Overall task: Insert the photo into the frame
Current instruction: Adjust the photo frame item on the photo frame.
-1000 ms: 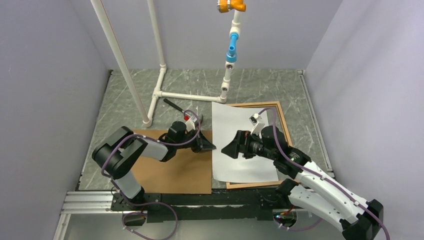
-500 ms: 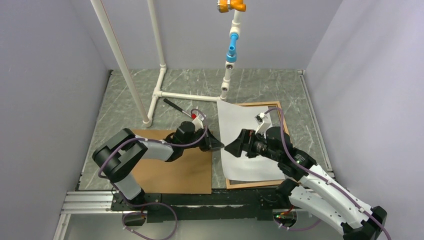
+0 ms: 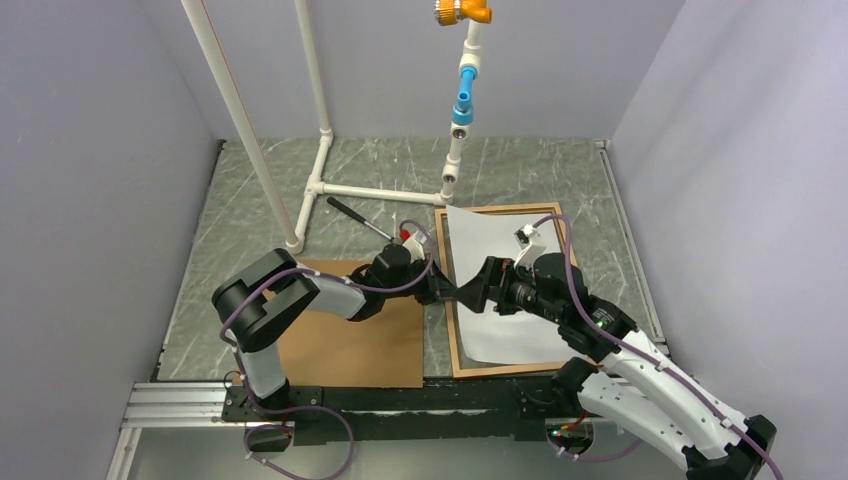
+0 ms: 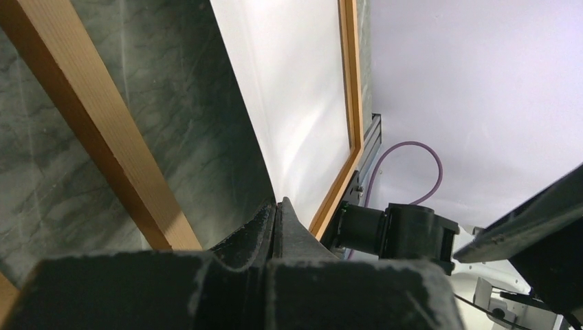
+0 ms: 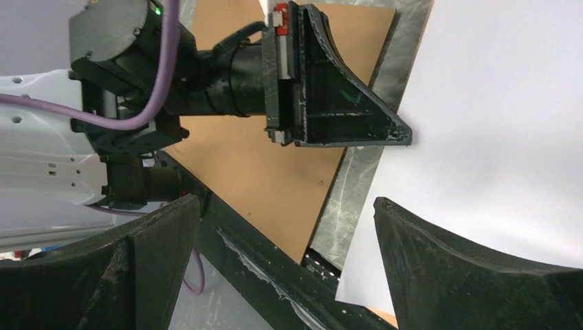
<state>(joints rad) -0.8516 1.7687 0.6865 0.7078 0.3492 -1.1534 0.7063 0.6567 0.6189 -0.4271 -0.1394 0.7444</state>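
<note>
On the left: reaches out low and flat over the brown board [image 3: 350,345], elbow bent, wrist pointing to the right. Holds the left tool [image 3: 438,290] clenched tight with the photo's left edge between the fingers. Puts its thin tip right against the left edge of the photo [image 3: 485,240].

On the right: comes up from the near right corner, bends back to the left and hangs low over the photo. Holds the right tool [image 3: 470,292] released and spread wide, grasping nothing. Faces the left tool nose to nose, very near.

For the photo: lies white side up inside the frame [image 3: 510,207], on the right part of the bench [image 3: 400,170]. From the left wrist, shows the left edge curled up a little off the bench, just inside the frame's left rail. From the right wrist, shows the near corner close to the near rail.
</note>
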